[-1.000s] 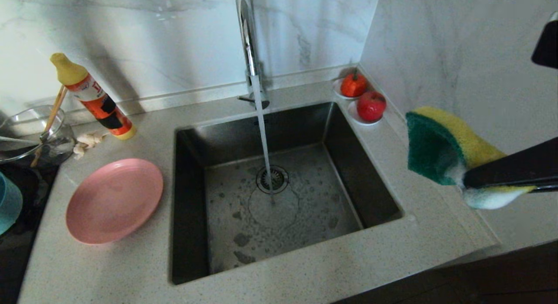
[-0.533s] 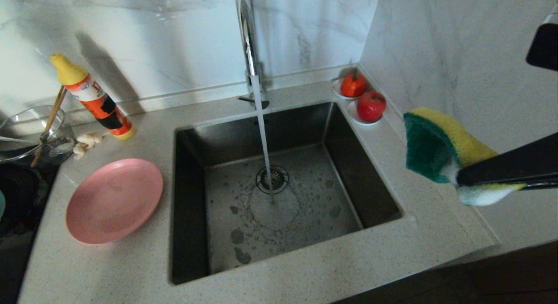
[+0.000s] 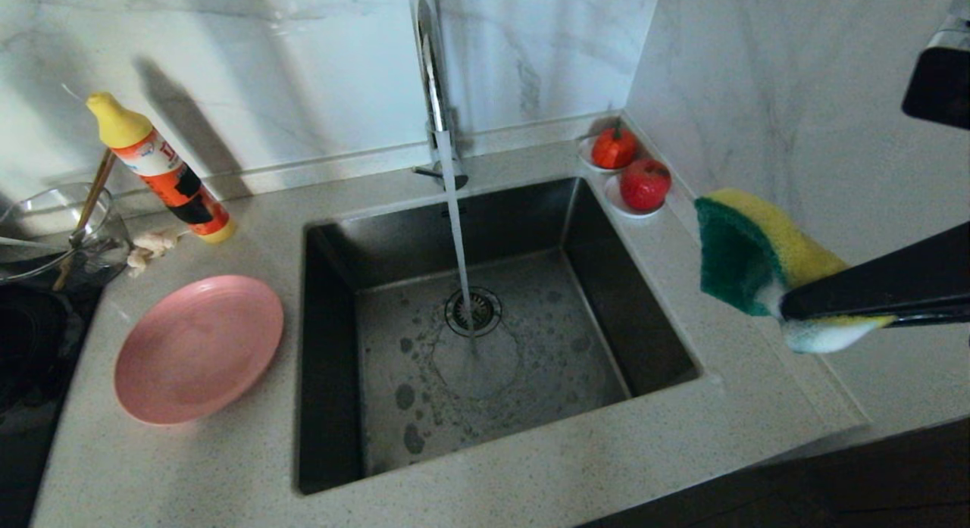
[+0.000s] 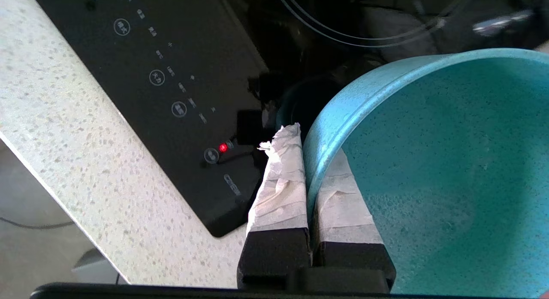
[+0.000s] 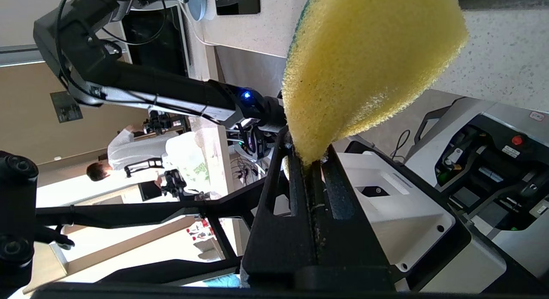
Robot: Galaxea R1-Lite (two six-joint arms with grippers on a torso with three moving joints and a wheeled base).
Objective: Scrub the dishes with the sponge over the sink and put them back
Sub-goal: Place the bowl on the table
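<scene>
Sink (image 3: 345, 346) as landmark, items listed near to far.

- Counter front of sink: nothing on it.
- Plate (image 3: 198, 348): flat on the counter just left of the sink. Whether it has been scrubbed cannot be told.
- Sponge (image 3: 750, 255): in the air right of the sink, pinched in the clamped right gripper (image 3: 788, 312); suds at the pinched end, green face toward the basin.
- Sink itself: tap (image 3: 430, 81) running, stream falling beside the drain; no dish inside.
- Chopsticks (image 3: 87, 210): standing in the glass bowl (image 3: 45, 232), far left of the sink.
- Soap bottle (image 3: 161, 168): behind the plate, left of the sink.

Progress, judged: midway; no scrubbing under way, chopsticks apparently untouched.

Views: the head camera misses the left arm. Both wrist cameras show the left gripper (image 4: 306, 161) nipping the blue bowl (image 4: 437, 174) by its rim, over the hob (image 4: 171, 89) left of the sink.
</scene>
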